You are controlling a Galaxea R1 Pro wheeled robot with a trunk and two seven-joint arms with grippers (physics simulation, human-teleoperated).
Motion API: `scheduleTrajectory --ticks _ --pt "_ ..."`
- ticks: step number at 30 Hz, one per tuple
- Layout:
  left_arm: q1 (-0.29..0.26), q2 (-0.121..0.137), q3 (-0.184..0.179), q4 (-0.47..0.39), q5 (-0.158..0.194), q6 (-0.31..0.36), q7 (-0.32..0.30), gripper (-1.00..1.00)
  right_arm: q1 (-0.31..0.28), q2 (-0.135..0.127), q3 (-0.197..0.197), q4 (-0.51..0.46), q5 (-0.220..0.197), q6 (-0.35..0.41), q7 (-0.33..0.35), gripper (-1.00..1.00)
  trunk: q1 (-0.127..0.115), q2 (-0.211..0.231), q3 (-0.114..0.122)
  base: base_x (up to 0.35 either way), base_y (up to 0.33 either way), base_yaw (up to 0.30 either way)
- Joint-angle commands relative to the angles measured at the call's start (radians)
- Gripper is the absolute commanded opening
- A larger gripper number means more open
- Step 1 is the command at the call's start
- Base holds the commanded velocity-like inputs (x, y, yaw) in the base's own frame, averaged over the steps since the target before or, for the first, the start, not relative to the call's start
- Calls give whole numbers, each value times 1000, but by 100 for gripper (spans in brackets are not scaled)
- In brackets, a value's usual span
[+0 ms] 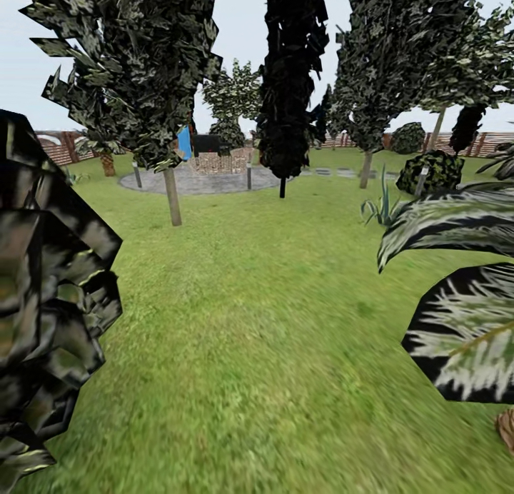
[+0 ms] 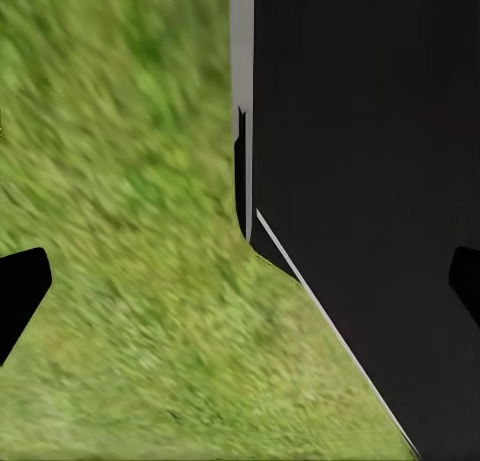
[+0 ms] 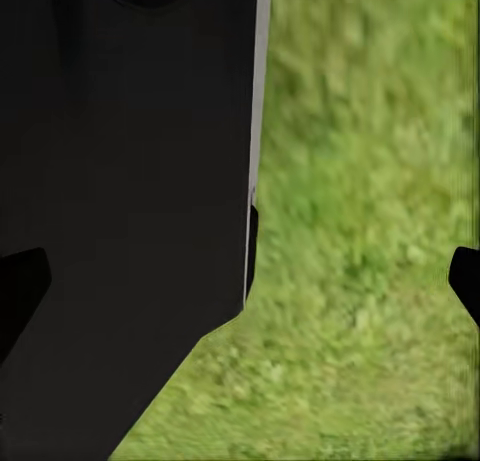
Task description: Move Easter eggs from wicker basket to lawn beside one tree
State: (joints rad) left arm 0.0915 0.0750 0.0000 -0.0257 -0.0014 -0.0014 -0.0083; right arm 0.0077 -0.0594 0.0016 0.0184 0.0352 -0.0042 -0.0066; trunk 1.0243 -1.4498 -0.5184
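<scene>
The brown palm trunk (image 1: 506, 430), barely glimpsed at the right, is judged nearer the right hand (image 3: 240, 281); that and the left hand (image 2: 240, 286) are spread, empty.

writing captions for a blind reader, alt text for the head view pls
A wide green lawn runs to a round paved patch among several trees, including a leafy thin-trunked tree and a near-black cypress. Dark foliage crowds both edges.

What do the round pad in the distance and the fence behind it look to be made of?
The round pad looks like grey stone or concrete paving, matt and mottled; it is too far away to tell joints. The fence looks like reddish-brown wood, with slats running level between posts. The lawn around them is mottled green grass.
</scene>
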Motion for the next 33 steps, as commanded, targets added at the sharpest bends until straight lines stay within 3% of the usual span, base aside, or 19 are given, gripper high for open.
scheduleTrajectory --ticks 1,33 --pt "1 0 0 -2 0 0 -1 100 0 0 0 0 4 0 0 100 1 0 0 338 0 155" --pt "1 0 0 -2 0 0 -1 100 0 0 2 0 10 -1 0 100 1 0 0 338 0 9"
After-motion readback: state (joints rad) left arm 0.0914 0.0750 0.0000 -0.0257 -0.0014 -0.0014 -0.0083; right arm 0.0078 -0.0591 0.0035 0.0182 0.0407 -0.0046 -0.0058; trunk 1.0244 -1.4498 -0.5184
